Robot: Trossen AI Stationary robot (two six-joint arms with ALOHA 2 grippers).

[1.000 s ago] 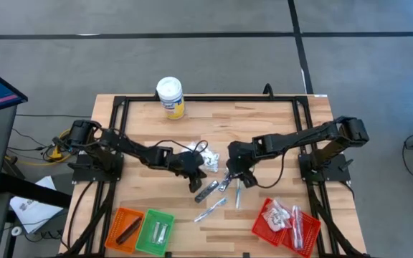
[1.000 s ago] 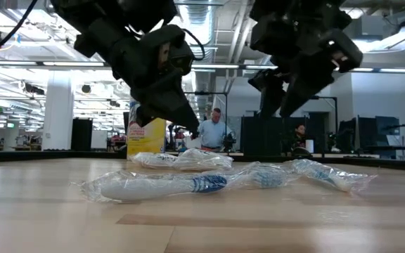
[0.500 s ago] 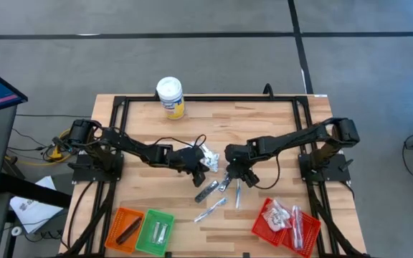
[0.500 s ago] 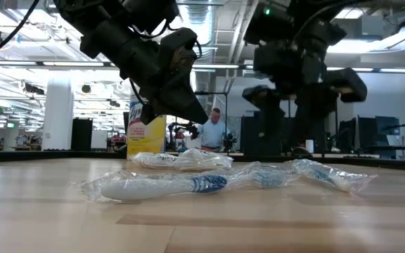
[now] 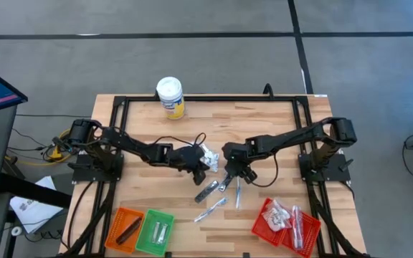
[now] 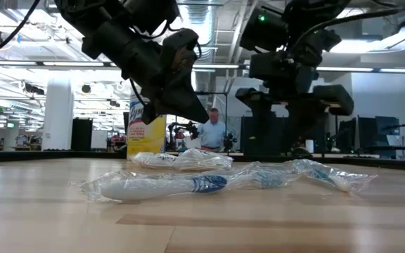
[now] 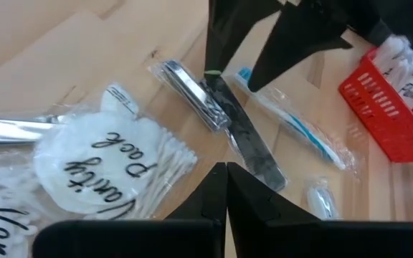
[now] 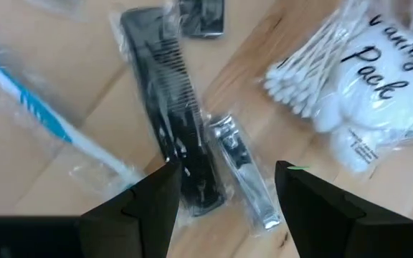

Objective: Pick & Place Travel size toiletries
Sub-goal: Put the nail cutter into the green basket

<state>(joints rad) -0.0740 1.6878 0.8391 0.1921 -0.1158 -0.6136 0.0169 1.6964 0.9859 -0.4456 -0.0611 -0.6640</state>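
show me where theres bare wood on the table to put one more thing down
Bare wood lies right of the white-lidded yellow canister along the far edge, and between the green mesh basket and red mesh basket. The centre is crowded: both grippers over the wrapped toiletries.

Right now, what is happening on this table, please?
Two robot arms are sorting travel toiletries over the middle of the wooden table. The right tool hangs open above a wrapped nail clipper lying beside a black comb. The left tool is shut and empty, by the vanity pack of cotton swabs. Some items already lie in the red basket.
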